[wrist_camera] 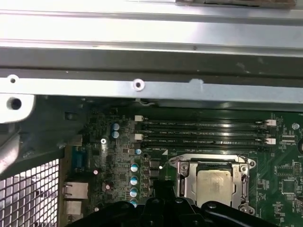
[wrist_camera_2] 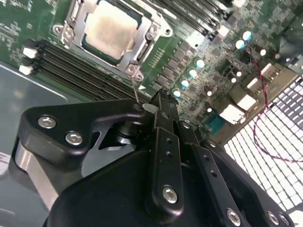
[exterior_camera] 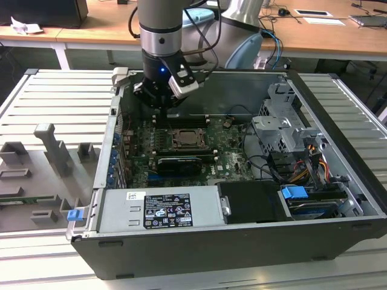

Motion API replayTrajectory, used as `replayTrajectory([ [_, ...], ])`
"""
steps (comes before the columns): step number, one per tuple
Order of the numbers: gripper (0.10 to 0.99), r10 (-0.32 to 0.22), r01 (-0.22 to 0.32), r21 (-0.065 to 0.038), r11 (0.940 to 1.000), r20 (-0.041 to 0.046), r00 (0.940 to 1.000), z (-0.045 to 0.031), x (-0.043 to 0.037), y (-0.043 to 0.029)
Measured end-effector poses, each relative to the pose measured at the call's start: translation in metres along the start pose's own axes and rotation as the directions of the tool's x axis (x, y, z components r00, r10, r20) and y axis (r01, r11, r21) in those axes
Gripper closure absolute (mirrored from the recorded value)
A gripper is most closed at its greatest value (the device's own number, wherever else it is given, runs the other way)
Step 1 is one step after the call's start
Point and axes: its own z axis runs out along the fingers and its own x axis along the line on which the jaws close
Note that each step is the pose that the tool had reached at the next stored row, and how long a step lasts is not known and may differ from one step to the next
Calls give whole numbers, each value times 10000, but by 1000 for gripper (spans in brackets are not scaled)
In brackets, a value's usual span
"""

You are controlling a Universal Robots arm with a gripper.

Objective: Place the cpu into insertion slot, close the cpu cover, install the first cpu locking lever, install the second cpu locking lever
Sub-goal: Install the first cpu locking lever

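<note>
One arm is at work in the exterior view. Its gripper (exterior_camera: pixel 158 99) hangs inside the open computer case (exterior_camera: pixel 242 249), near the back wall and a little apart from the insertion slot (exterior_camera: pixel 188 140). The case sits on a ribbed grey metal table (exterior_camera: pixel 54 99). Grey fixture blocks (exterior_camera: pixel 57 151) stand at the exterior view's left, and wooden desks (exterior_camera: pixel 91 30) run behind. Risk, as I judge it: the case wall leaves the wrist little room, so a sideways move could strike it.

In the second wrist view, the cpu (wrist_camera_2: pixel 111 28) lies seated in the slot with the cpu cover (wrist_camera_2: pixel 147 46) lying over its edges. The fingertips are pressed together, and nothing can be seen between them. A thin metal rod (wrist_camera_2: pixel 134 90), which I judge to be a locking lever, runs from the cover's corner to just beside the tips. Such a rod is springy and smooth, so it could slip off the tips and snap back. The memory slots (wrist_camera_2: pixel 80 66) and blue-topped capacitors (wrist_camera_2: pixel 191 73) lie near the tips and could be struck.

In the first wrist view, the cpu (wrist_camera: pixel 213 187) and its cover (wrist_camera: pixel 182 184) show just beyond the dark fingers. The bare metal case wall (wrist_camera: pixel 142 61) stands close behind the board, and the capacitors (wrist_camera: pixel 134 179) are near the gripper.
</note>
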Motion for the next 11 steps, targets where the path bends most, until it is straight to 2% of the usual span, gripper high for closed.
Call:
replayTrajectory([
  [2, 980, -11, 11, -12, 10000, 1, 10000, 1, 58, 33],
  [5, 980, -27, 27, -20, 10000, 0, 10000, 4, 99, 75],
  [8, 980, -29, 29, -21, 10000, 0, 10000, 18, 98, 142],
  [11, 980, -31, 31, -8, 10000, 0, 10000, 26, 83, 161],
])
